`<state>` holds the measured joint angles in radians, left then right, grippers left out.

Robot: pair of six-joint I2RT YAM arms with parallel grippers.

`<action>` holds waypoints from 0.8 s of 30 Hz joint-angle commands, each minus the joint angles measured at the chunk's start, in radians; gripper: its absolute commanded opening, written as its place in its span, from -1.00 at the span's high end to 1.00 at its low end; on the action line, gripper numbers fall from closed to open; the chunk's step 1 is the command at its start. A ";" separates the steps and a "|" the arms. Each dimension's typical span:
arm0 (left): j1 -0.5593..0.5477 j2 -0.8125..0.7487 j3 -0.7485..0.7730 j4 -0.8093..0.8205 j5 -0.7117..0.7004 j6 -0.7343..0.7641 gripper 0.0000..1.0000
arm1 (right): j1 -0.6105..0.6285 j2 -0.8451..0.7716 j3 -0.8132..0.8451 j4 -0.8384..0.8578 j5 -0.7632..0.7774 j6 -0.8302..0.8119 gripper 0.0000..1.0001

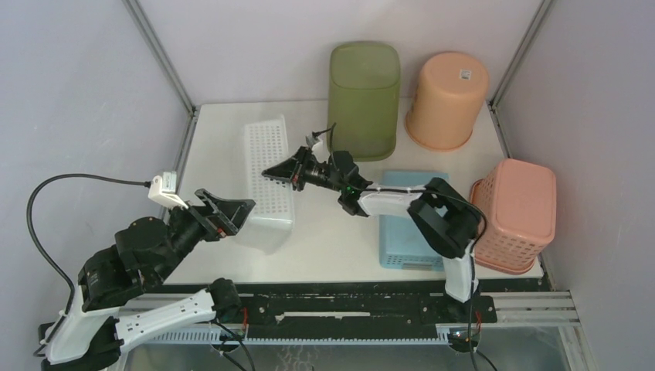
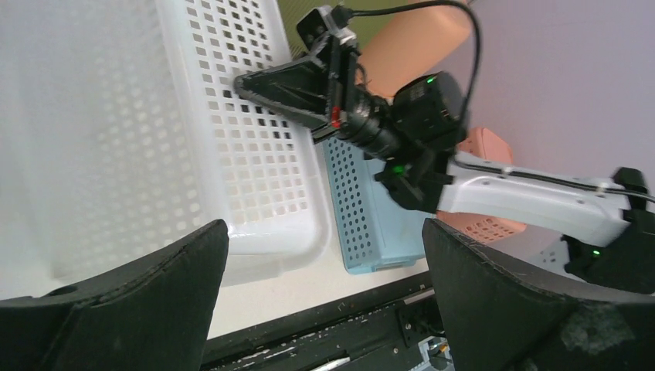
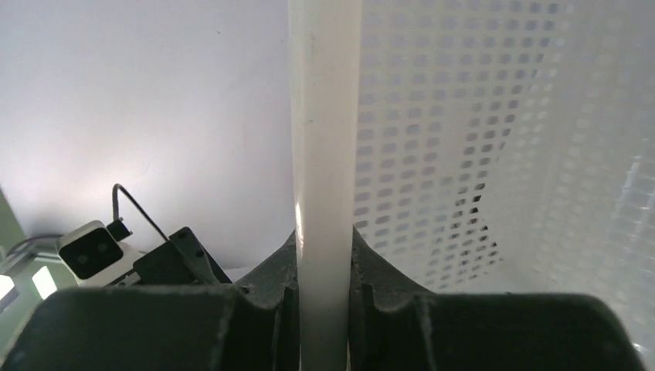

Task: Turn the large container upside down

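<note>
The right gripper (image 3: 324, 267) has its jaws pinched on the upright rim of the white perforated container (image 3: 432, 154).

FREE: bare bench (image 1: 332, 239) at lower centre, between white basket (image 1: 266, 147) and blue basket (image 1: 402, 236); narrow strip at left edge | BLOCKED: upper right by green bin (image 1: 364, 100) and orange bucket (image 1: 446, 100); right edge by pink basket (image 1: 516, 215) | right claw (image 1: 272, 171) clamped on white basket's rim, its arm crossing the centre gap | left claw (image 1: 235, 218) spread wide at the basket's near end
</note>
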<state>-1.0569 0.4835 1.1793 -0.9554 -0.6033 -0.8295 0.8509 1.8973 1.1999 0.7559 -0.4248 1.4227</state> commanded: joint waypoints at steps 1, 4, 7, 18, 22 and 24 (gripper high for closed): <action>0.005 0.014 0.056 0.008 -0.021 0.023 -0.99 | 0.006 0.129 0.041 0.515 -0.017 0.228 1.00; 0.005 0.021 0.062 0.007 -0.022 0.024 -0.99 | 0.009 0.213 0.077 0.658 0.029 0.312 1.00; 0.005 0.028 0.063 0.008 -0.019 0.023 -0.99 | 0.011 0.275 0.078 0.670 0.048 0.308 1.00; 0.005 0.035 0.040 0.032 -0.019 0.047 -0.99 | 0.023 0.429 0.024 0.727 0.141 0.277 1.00; 0.005 0.047 0.030 0.044 -0.009 0.055 -0.99 | 0.022 0.444 -0.030 0.687 0.147 0.258 0.89; 0.005 0.041 0.024 0.045 -0.009 0.055 -0.99 | 0.020 0.427 -0.064 0.619 0.145 0.230 0.71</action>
<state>-1.0569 0.5117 1.2015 -0.9531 -0.6167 -0.8055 0.8703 2.3173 1.1950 1.4521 -0.2935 1.7309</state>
